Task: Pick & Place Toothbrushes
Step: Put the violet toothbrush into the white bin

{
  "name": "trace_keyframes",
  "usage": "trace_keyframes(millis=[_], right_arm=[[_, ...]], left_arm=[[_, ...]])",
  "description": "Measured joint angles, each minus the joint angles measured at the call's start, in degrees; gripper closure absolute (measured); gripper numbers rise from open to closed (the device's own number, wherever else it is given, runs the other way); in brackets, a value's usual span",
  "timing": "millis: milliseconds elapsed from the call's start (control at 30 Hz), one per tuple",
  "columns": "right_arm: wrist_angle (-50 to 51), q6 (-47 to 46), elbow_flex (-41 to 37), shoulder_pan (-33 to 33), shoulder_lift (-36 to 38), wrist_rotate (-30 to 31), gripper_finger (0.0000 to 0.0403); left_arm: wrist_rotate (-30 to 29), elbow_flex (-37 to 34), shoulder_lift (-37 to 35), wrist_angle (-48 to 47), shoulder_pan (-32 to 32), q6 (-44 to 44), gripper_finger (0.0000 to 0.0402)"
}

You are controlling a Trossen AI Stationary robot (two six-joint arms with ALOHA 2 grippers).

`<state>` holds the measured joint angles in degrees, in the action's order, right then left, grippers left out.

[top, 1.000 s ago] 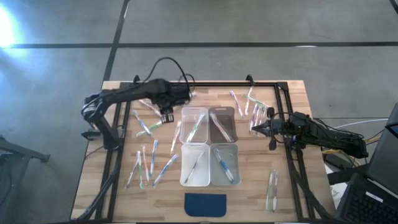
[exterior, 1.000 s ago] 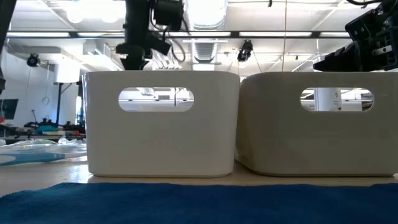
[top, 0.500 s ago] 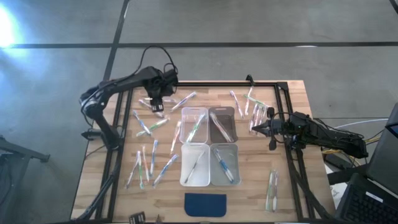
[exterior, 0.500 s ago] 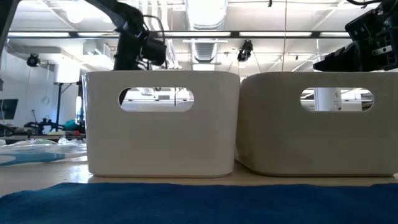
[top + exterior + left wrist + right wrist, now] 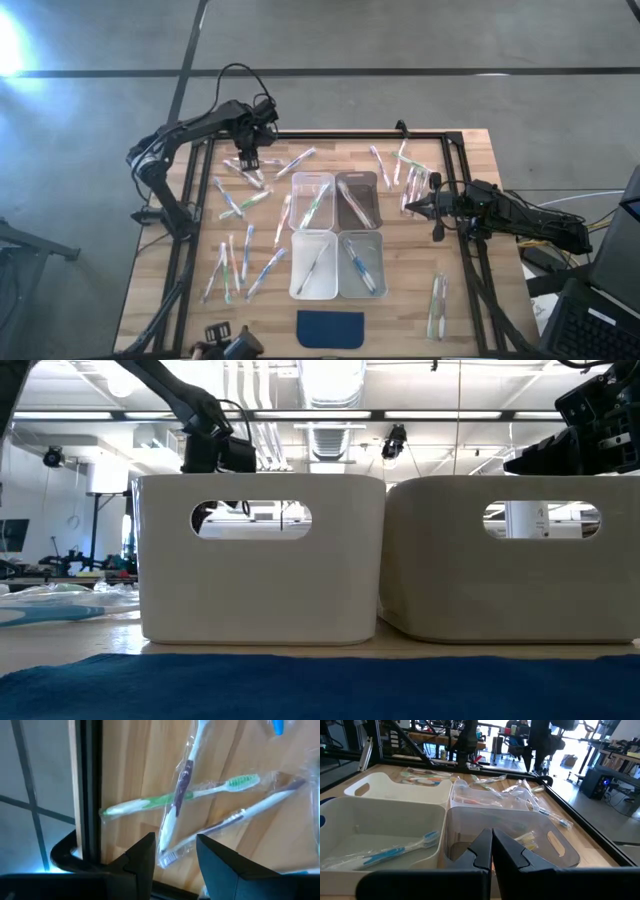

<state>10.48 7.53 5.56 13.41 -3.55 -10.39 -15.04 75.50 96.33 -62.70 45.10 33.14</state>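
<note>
Left gripper: we see it over the table's far-left corner, fingers apart, nothing between them, above three crossed wrapped toothbrushes.
Right gripper: it waits at the right of the bins, fingers pressed together, empty.
Toothbrushes: we find them scattered left and right of the bins; several lie inside.
Bins: four, grouped mid-table.
Pad: dark blue, at the near edge.
</note>
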Motion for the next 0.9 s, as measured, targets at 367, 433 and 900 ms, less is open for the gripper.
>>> trace_keyframes(millis=[367,433,900], right_arm=[[0.0,0.0,0.0,0.02,0.0,0.02,0.0394],[0.0,0.0,0.0,0.0,0.0,0.0,0.0394],[0.0,0.0,0.0,0.02,0.0,0.0,0.0394]], left_arm=[[-1.96,0.18,7.77,-0.84,1.73,3.26,0.0255],[-1.91,0.11,8.43,-0.82,1.85,3.4,0.0255],[-1.52,-3.98,10.17,3.31,2.2,6.17,0.0255]])
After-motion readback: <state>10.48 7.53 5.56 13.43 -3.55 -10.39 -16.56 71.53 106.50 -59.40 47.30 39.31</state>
